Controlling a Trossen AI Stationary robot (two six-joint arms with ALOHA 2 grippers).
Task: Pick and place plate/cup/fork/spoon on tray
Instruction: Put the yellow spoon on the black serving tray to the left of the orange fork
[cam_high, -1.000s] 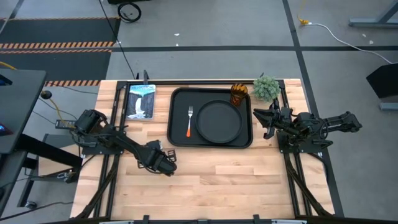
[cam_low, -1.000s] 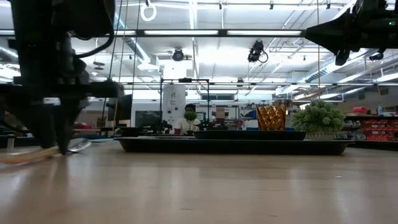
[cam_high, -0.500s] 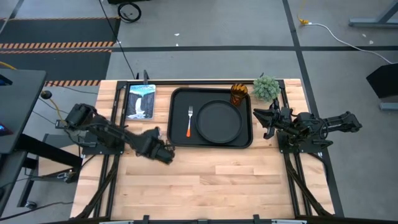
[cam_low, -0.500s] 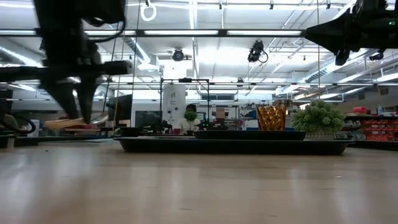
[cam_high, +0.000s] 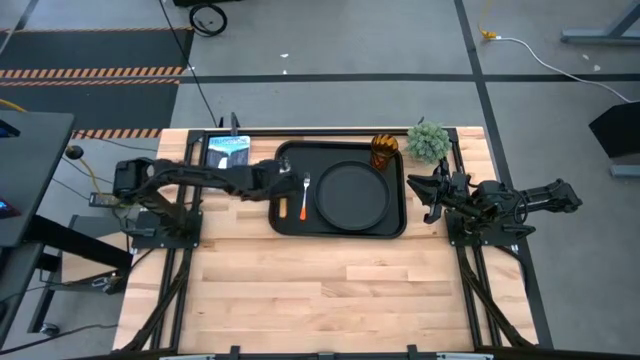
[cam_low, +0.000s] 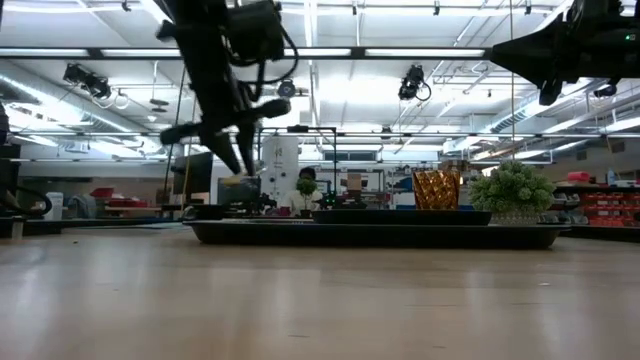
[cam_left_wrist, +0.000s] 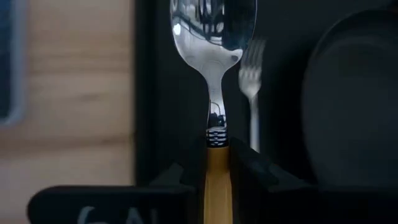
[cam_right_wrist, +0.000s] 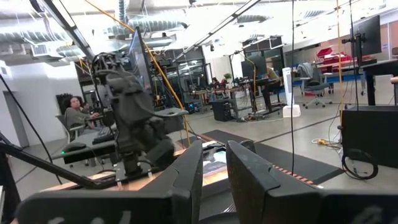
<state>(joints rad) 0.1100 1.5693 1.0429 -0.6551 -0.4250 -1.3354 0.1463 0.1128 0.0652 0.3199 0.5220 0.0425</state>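
The black tray (cam_high: 340, 229) lies at the table's far middle. On it are the round black plate (cam_high: 352, 193) and the fork (cam_high: 304, 195) with its orange-red handle. The amber cup (cam_high: 384, 152) stands at the tray's far right corner. My left gripper (cam_high: 276, 190) hangs over the tray's left part, shut on the spoon (cam_left_wrist: 213, 37); it also shows in the low view (cam_low: 240, 165). My right gripper (cam_high: 425, 193) waits to the right of the tray with a narrow gap between its fingers (cam_right_wrist: 186, 174). My left gripper pinches the spoon's yellow-orange handle (cam_left_wrist: 217, 163) between its two fingers, just behind the metal neck. The fingers slant down from the table's left and lie across the handle. The spoon is lifted clear above the tray, roughly level, its bowl (cam_left_wrist: 213, 25) toward the far edge.
A small green potted plant (cam_high: 428, 140) stands just right of the cup. A flat picture panel (cam_high: 227, 160) lies left of the tray. Bare wood spreads over the table's near half. A person (cam_low: 305, 190) shows in the room beyond.
My left gripper has lifted the spoon off the table at the near left. It has carried it up and toward the far and right edges until it hangs over the tray's left part. The gripper has turned on the way.
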